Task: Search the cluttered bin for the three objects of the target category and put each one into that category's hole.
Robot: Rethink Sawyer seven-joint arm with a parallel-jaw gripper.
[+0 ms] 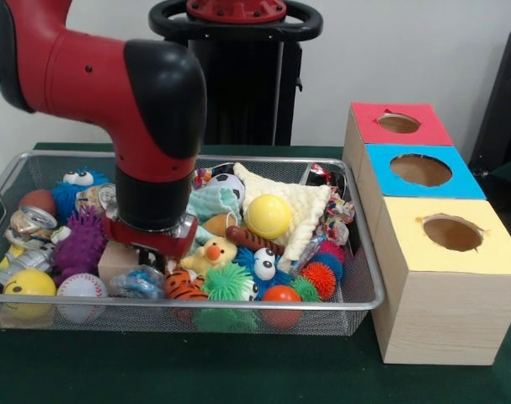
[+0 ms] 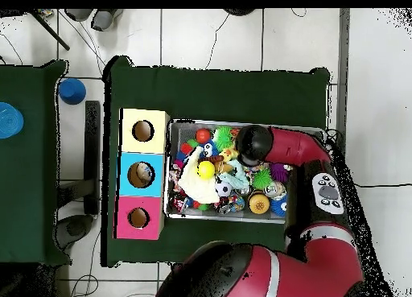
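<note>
A wire-mesh bin (image 1: pixel 360 252) holds a heap of toys: a yellow ball (image 1: pixel 268 216), a yellow duck (image 1: pixel 211 252), a plush tiger (image 1: pixel 181 286), a green spiky ball (image 1: pixel 227 282), a baseball (image 1: pixel 81 286), a purple spiky toy (image 1: pixel 80 244) and a cream cloth (image 1: pixel 299 206). My gripper (image 1: pixel 150 242) is lowered into the bin's left-middle, down beside a wooden block (image 1: pixel 118 257) and next to the duck; the wrist hides its tips. From overhead the wrist (image 2: pixel 252 143) covers the bin's upper middle part. Beside the bin stand boxes with a red hole (image 1: pixel 398 123), a blue hole (image 1: pixel 420 170) and a yellow hole (image 1: pixel 451 233).
The bin's rim (image 2: pixel 170 169) nearly touches the row of boxes (image 2: pixel 143 130). My arm's elbow (image 2: pixel 322 189) hangs over the bin's right end. A blue cup (image 2: pixel 72 90) and a second green table (image 2: pixel 24 149) lie off to the left.
</note>
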